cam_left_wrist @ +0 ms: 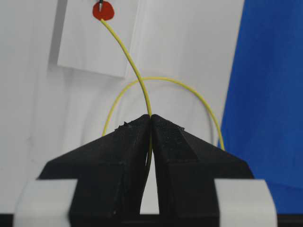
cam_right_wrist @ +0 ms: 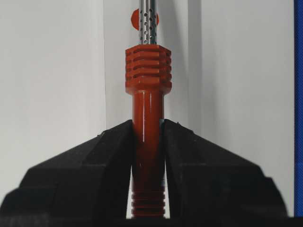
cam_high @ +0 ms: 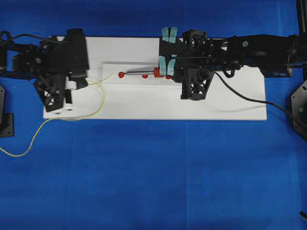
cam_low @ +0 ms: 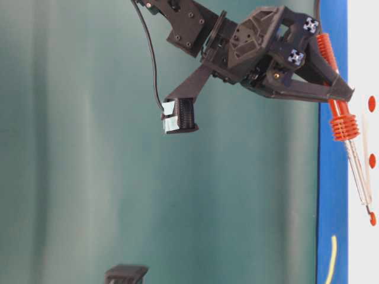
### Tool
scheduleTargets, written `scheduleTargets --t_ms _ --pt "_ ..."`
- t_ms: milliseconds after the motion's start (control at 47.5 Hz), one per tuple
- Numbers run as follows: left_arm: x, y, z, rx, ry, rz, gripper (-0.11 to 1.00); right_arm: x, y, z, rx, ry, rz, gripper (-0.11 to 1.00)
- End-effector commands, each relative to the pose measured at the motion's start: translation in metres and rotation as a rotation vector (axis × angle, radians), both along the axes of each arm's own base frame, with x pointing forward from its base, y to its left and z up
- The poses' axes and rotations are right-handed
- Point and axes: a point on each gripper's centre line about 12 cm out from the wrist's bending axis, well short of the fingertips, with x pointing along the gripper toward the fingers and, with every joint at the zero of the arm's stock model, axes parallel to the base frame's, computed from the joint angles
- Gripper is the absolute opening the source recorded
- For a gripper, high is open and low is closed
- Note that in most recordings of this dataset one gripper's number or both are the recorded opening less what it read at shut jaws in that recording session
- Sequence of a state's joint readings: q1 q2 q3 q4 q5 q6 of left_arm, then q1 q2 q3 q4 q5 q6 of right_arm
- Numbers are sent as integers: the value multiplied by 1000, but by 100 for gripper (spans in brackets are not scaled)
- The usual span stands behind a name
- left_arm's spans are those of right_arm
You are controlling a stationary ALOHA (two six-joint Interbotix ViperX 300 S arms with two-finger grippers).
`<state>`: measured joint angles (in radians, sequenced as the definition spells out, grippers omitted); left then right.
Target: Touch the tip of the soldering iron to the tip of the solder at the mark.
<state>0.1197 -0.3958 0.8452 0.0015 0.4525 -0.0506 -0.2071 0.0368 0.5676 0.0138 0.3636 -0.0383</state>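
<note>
While my left end effector (cam_left_wrist: 150, 124) pinches the floppy solder (cam_left_wrist: 124, 49) (light, springy), my right end effector (cam_right_wrist: 147, 130) clamps the rigid soldering iron (cam_right_wrist: 147, 75) by its handle.

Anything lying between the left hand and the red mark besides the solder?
No. In the left wrist view, only the solder spans from the left hand to the mark, over bare white board.

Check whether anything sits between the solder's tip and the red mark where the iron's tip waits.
Nothing visible does. In the left wrist view the solder, pinched in the left gripper, runs over bare white board right up to the red mark, where the soldering iron tip already rests.
</note>
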Motion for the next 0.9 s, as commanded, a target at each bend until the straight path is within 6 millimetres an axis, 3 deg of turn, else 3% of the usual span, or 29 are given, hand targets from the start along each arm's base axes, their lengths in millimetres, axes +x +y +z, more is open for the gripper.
scheduleTargets --t_ms 0,358,526,883 --pt "-5 -1 12 7 -49 -2 1 4 -1 11 -11 -38 3 6" --pt "-9 -2 10 5 -49 0 1 4 -1 14 -14 -46 4 6" --pt "-10 -2 11 5 -50 0 1 -1 0 32 -34 -85 13 6" --pt "-10 -2 11 2 -48 2 1 -44 6 56 -56 -143 7 6"
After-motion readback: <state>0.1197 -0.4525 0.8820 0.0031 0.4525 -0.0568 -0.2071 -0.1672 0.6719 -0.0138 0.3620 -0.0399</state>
